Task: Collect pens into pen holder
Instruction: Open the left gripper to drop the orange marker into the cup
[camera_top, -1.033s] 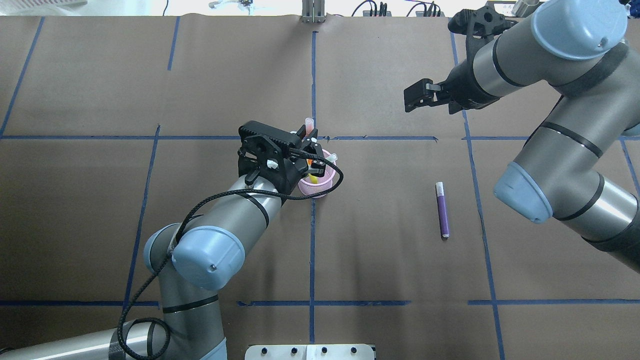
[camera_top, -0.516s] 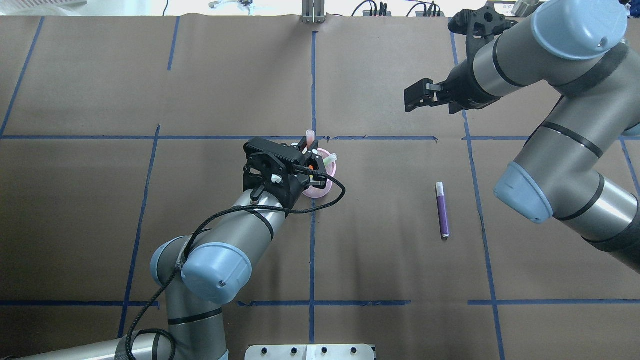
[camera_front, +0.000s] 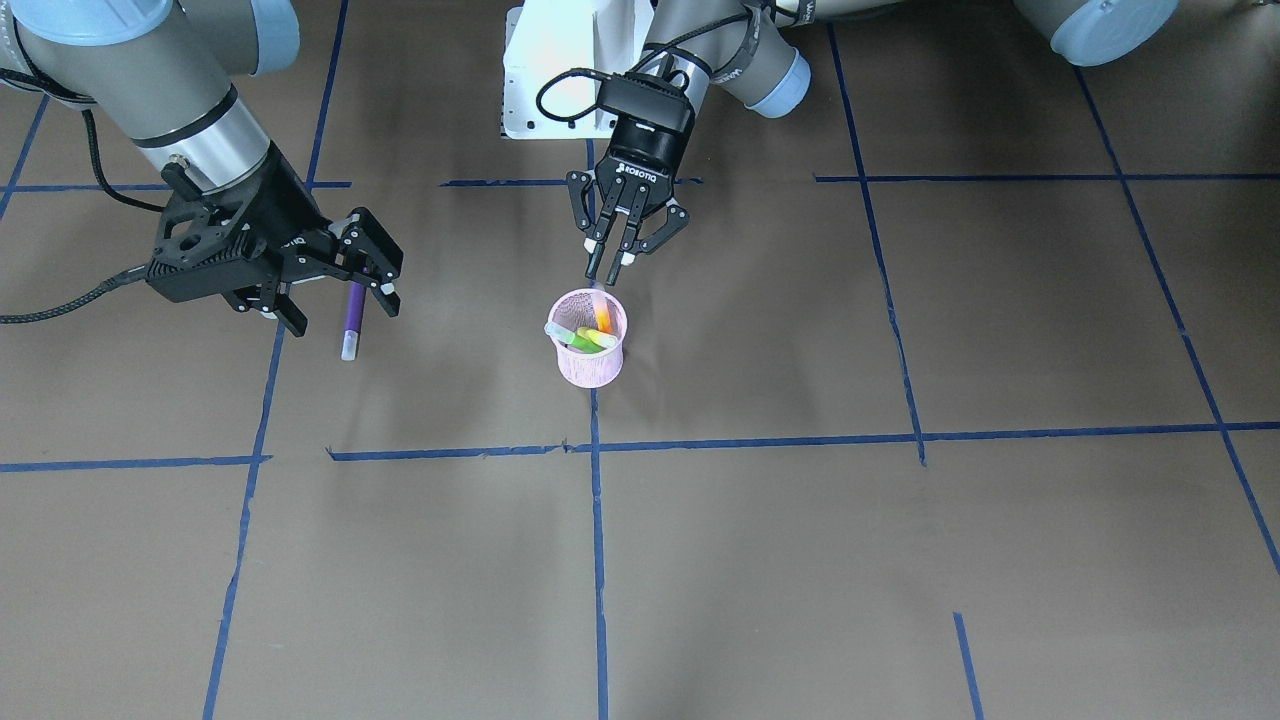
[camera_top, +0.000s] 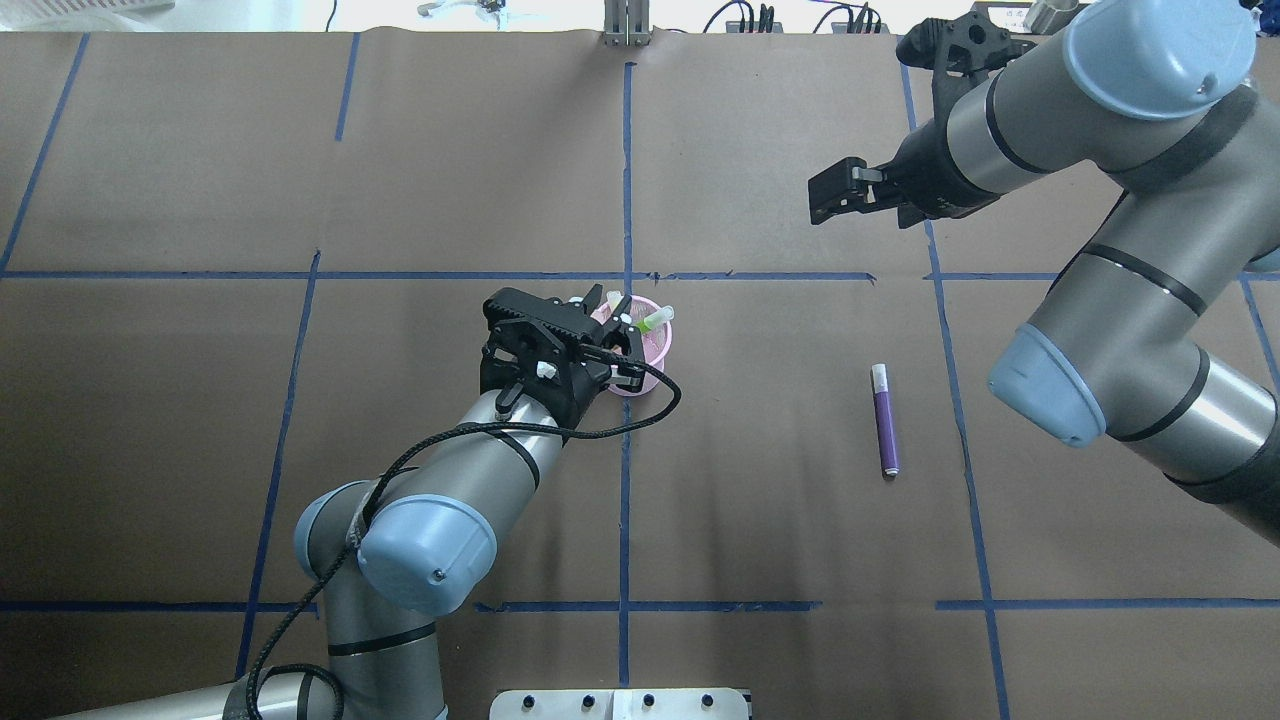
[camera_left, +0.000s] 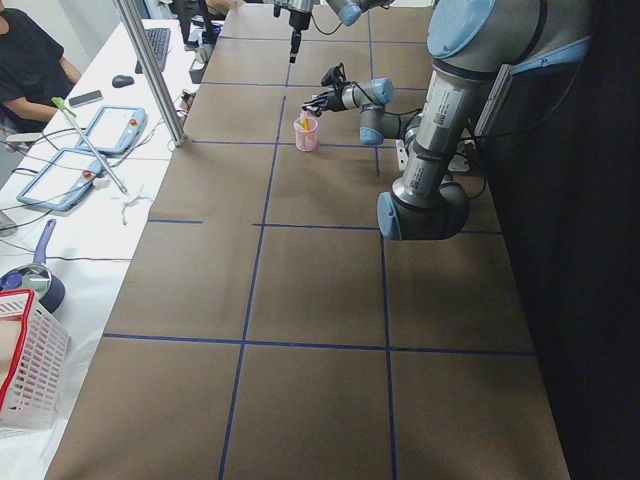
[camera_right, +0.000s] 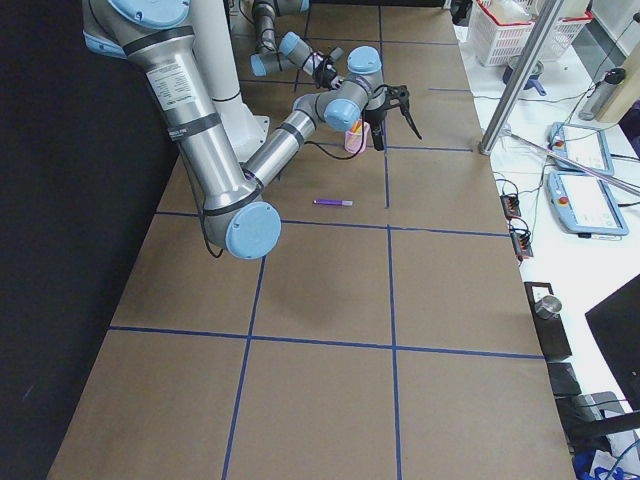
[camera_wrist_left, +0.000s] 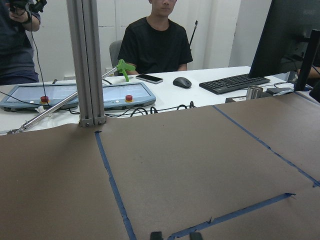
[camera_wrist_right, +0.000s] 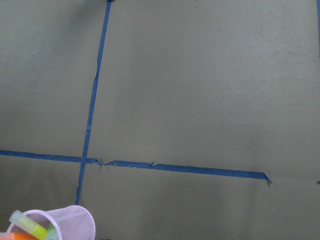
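Observation:
The pink mesh pen holder (camera_front: 590, 372) stands at mid-table and holds a green pen (camera_front: 568, 337), a yellow pen (camera_front: 599, 339) and an orange pen (camera_front: 604, 316). It also shows in the overhead view (camera_top: 657, 345) and the right wrist view (camera_wrist_right: 75, 222). My left gripper (camera_front: 605, 273) hovers just behind the holder's rim on the robot's side, with its fingers a little apart and nothing between them. A purple pen (camera_top: 885, 420) lies flat on the table to the right. My right gripper (camera_front: 385, 272) is open and empty, raised above the table near that pen (camera_front: 350, 322).
Blue tape lines (camera_top: 625, 180) grid the brown table cover. An aluminium post (camera_wrist_left: 87, 60) stands at the far edge, with operators, tablets and a keyboard behind it. A white mount plate (camera_front: 550, 80) sits at the robot's base. A white basket (camera_left: 25, 360) stands off the table.
My left gripper has let go of the orange pen, which has dropped into the holder, and has drawn back a little toward the robot. The right arm and the purple pen have not moved.

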